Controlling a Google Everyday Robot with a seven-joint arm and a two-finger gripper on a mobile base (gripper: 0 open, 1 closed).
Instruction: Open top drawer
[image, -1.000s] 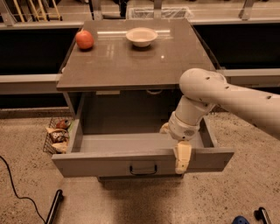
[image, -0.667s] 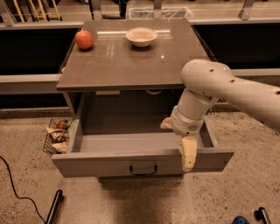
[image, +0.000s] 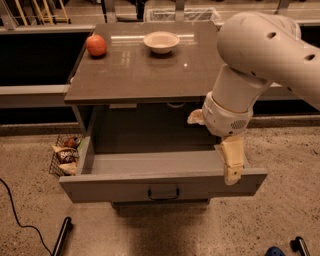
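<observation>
— Moved anything since a second ago?
— Raised the gripper (image: 233, 169) and slid it a little rightward along the front edge of the top drawer (image: 120, 186). Swung the pale arm (image: 260, 45) higher, filling the upper right of the frame. Left the drawer as it was, no further out.
— Where now, exactly?
— Hanging right of centre, pointing down, cream tip overlapping the top edge of the front panel near its right end. Touching that edge or just in front of it: cannot tell.
— And the jaws?
— Parted wide. Well apart from the dark loop handle (image: 163, 192), off to its right.
— Position of the drawer?
— Pulled well out from under the counter (image: 145, 75), across the lower middle of the frame, grey inside open to view, handle at the centre of the front panel.
— Anything else?
— Seen on the counter, toward the upper left: a red-orange round fruit (image: 96, 45) and, right of it and apart, a pale bowl (image: 161, 42). Seen on the speckled floor (image: 280, 220) at left, just beside the drawer's side: a small wire basket (image: 65, 155) with packets. Trailing through the lower left corner: a thin black cable (image: 12, 210).
</observation>
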